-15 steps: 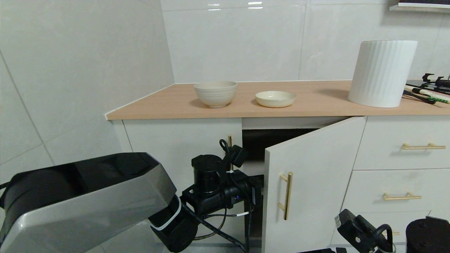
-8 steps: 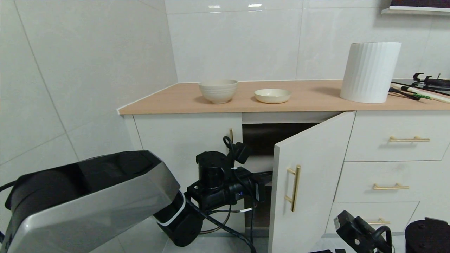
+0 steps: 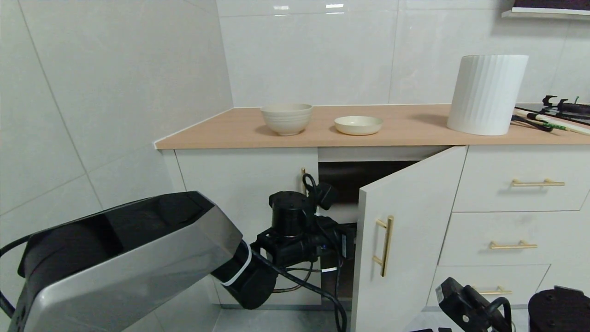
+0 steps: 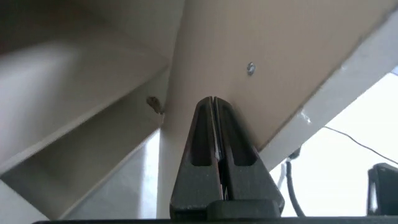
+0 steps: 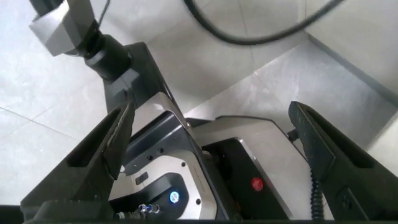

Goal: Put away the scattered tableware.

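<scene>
Wood-toned and pale, the counter [image 3: 415, 131] carries a beige ribbed ceramic bowl [image 3: 286, 119] near its left end, upright and set back a little from the front edge. Just beside it toward the right, apart and not touching, sits a cream shallow dish [image 3: 358, 125], also upright. Well along toward the right end stands a tall white ribbed cylindrical container [image 3: 487, 94]. Past it, at the counter's right edge, lie some long thin utensils [image 3: 551, 122] that are too small to tell apart.

Below the counter a white cabinet door [image 3: 415, 207] with a brass bar handle [image 3: 385, 246] hangs open, with a dark cabinet opening [image 3: 359, 177] behind it. To the right of the door are white drawer fronts [image 3: 507, 203] with brass handles.

The left arm is low in front of the cabinet, its wrist at the gap beside the open door. The left gripper [image 4: 213, 106] has its two black fingers pressed together with nothing between them. Its tips are close to a pale panel bearing a small screw [image 4: 250, 68] — whether they touch it I cannot tell. The right gripper [image 5: 211, 134] is low down with its fingers spread wide, empty, over grey floor tiles [image 5: 348, 81]
</scene>
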